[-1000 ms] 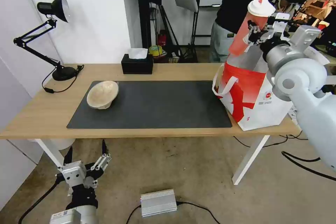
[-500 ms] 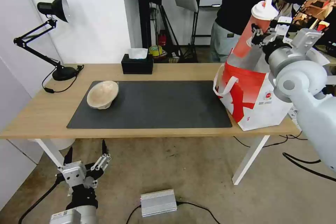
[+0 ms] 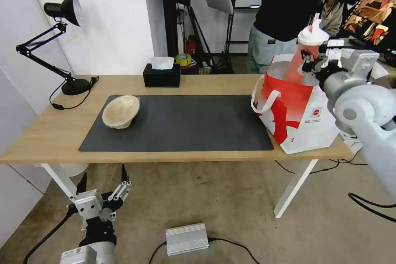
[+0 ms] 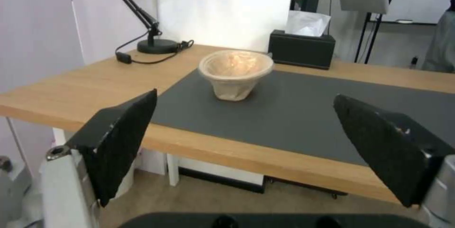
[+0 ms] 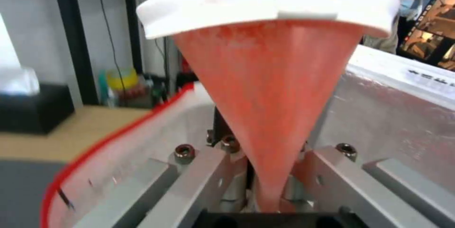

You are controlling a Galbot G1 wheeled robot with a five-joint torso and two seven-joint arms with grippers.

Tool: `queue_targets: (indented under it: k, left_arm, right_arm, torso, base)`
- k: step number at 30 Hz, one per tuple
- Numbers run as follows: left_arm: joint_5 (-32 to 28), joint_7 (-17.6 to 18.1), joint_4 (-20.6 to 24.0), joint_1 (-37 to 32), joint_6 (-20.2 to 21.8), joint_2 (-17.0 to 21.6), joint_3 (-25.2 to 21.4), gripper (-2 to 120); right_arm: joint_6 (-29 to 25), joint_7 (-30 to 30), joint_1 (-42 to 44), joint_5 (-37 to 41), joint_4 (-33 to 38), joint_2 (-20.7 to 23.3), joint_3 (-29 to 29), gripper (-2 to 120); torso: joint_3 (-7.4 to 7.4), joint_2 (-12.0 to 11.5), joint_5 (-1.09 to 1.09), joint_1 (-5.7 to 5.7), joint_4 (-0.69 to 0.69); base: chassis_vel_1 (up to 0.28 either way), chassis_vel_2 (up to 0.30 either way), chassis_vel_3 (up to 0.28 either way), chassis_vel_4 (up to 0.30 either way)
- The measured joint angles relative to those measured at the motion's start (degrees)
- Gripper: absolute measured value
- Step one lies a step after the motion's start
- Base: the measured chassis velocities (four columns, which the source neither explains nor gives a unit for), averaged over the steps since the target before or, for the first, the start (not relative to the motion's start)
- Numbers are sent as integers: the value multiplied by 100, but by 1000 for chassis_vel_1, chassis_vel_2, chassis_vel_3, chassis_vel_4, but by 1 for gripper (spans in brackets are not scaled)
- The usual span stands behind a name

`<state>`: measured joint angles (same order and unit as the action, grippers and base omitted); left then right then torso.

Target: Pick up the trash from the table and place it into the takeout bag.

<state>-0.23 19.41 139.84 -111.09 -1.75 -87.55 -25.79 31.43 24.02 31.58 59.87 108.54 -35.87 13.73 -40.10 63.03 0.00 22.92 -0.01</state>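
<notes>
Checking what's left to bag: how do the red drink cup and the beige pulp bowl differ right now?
The red drink cup is held in the right gripper, its lower part inside the takeout bag; the beige pulp bowl rests upright on the dark mat, untouched. The cup is tall, narrow and lidded; the bowl is wide, shallow and open. The left gripper hangs open in front of the table.

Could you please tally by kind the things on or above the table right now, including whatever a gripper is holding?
Bowls: 1, the beige pulp bowl on the mat.
Drink cups: 1, the red cup, held by the right gripper over the bag.
Bags: 1, the takeout bag.
Tissue boxes: 1.
Desk lamps: 1.
Mats: 1.
Total: 6.
</notes>
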Motion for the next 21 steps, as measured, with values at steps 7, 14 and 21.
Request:
queue_targets:
  k: [7,14,21]
  left_arm:
    - [-6,2,-1,21,0,-4,7,100]
    - [-24,3,-2,34,0,44,2,100]
    - [-30,6,-9,50,-1,81,3,100]
  right_arm:
    - [408,-151,-165,101,-61,320,-15,2]
    - [789,-306,-312,145,-196,506,-122,2]
    - [933,-361,-450,142,-321,558,-311,2]
  torso:
    - [0,0,0,0,1]
    - [0,0,0,0,1]
    - [0,0,0,0,1]
  base:
    - [0,0,0,0]
    - [0,0,0,0]
    - [0,0,0,0]
